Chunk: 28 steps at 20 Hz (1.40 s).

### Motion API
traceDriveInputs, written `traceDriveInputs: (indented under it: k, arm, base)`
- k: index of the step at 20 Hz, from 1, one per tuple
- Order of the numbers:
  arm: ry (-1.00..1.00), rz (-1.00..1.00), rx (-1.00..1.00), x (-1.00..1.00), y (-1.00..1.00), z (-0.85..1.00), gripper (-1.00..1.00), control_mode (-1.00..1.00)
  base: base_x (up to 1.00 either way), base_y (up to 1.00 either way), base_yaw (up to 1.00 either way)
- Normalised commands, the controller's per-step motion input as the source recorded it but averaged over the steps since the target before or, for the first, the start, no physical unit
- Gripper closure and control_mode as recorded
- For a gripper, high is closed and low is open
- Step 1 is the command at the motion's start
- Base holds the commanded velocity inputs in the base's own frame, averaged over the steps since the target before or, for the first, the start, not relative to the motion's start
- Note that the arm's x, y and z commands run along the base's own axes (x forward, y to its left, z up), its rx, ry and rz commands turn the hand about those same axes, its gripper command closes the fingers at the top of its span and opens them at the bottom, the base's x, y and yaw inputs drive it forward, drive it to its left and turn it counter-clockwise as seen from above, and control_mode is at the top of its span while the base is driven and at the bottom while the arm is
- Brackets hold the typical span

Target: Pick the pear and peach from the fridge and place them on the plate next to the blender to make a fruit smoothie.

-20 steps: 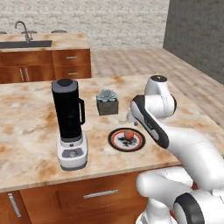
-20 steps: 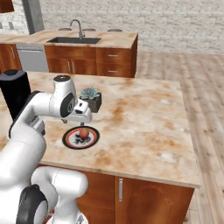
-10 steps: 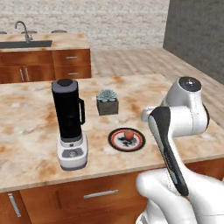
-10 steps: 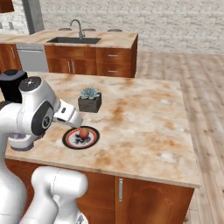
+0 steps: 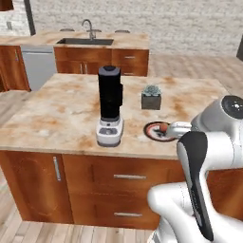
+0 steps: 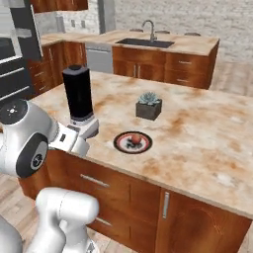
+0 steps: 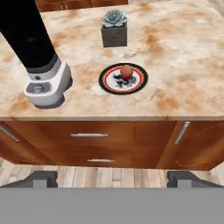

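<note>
Reddish-orange peach (image 7: 126, 71) on plate (image 7: 108, 82)

A reddish-orange peach (image 7: 126, 71) is sitting on a plate (image 7: 137, 84) that is showing a black edge, a red ring and a pale, dark-speckled centre. The blender (image 5: 110, 112) is wearing a black jar over a light grey base. The counter (image 6: 207, 143) is showing mottled beige-and-rust marble above reddish-brown wood drawers (image 7: 98, 144) with silver handles
</note>
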Motion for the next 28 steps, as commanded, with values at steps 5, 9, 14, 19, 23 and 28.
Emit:
traceDriveInputs:
  k: [5, 9, 14, 19, 23, 28]
  arm:
    - [0.0, 0.0, 0.0, 0.0, 0.0, 0.0, -1.0, 1.0]
    - [0.0, 0.0, 0.0, 0.0, 0.0, 0.0, -1.0, 1.0]
    - [0.0, 0.0, 0.0, 0.0, 0.0, 0.0, -1.0, 1.0]
    - [0.0, 0.0, 0.0, 0.0, 0.0, 0.0, -1.0, 1.0]
    - [0.0, 0.0, 0.0, 0.0, 0.0, 0.0, -1.0, 1.0]
    - [0.0, 0.0, 0.0, 0.0, 0.0, 0.0, -1.0, 1.0]
  base:
    - [-0.07, 0.0, 1.0]
    - [-0.04, 0.21, 0.98]
    - [0.47, 0.86, 0.64]
    - [1.0, 0.75, 0.05]
    - [1.0, 0.52, -0.01]
    - [1.0, 0.49, -0.01]
